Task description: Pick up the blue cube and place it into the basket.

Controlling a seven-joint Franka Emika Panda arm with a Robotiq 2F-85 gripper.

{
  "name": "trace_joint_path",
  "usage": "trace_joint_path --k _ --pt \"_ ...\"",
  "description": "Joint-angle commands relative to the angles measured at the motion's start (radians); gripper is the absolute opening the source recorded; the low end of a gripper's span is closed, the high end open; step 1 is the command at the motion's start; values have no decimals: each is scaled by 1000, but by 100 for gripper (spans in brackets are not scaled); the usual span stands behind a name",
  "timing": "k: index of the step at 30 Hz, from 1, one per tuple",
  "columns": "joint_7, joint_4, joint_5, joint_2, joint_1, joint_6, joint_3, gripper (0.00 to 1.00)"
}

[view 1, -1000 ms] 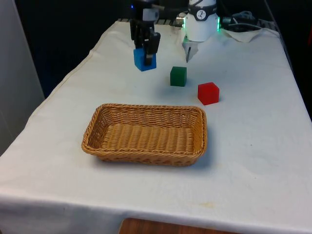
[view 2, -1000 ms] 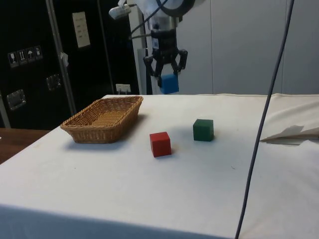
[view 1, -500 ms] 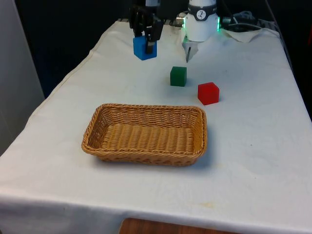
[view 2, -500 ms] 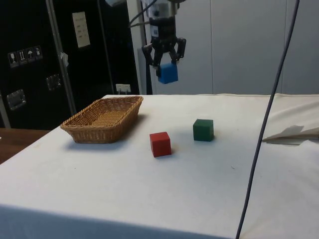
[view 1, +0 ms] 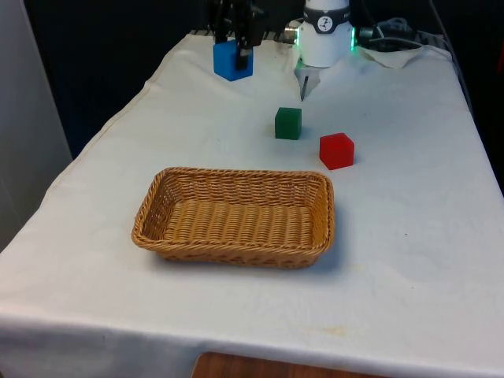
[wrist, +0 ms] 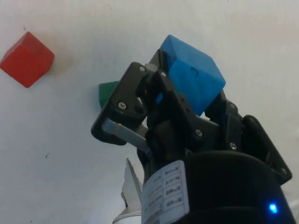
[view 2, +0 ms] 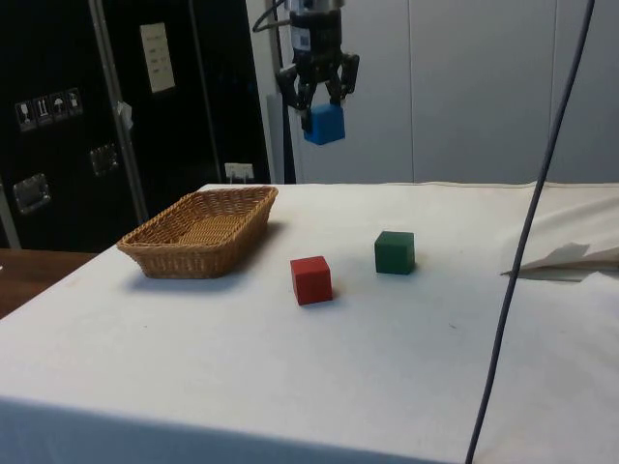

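Pinching the blue cube [view 1: 232, 61] high above the bench's [view 1: 409, 236] far end, the jaws have finished the pickup, apparently securely, while carrying it to the basket [view 1: 235, 218] remains.

A robot lab, judging by the cloth-draped table [view 1: 409, 260] set with plain test props (a wicker basket [view 1: 236, 250], coloured cubes) and dark equipment cabinets [view 2: 58, 126] behind.
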Motion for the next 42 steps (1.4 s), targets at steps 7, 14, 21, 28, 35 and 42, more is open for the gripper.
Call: trace_joint_path --k 7,14,21,28,35,42 --pt "-76 6 4 -20 2 -11 1 1" --pt "-119 18 12 -5 3 -4 3 1" --pt "-167 50 18 31 1 0 11 1" --pt "-208 66 22 54 1 7 14 1" --pt "-261 80 23 75 1 15 16 1" --pt "-290 89 8 87 0 13 16 1"
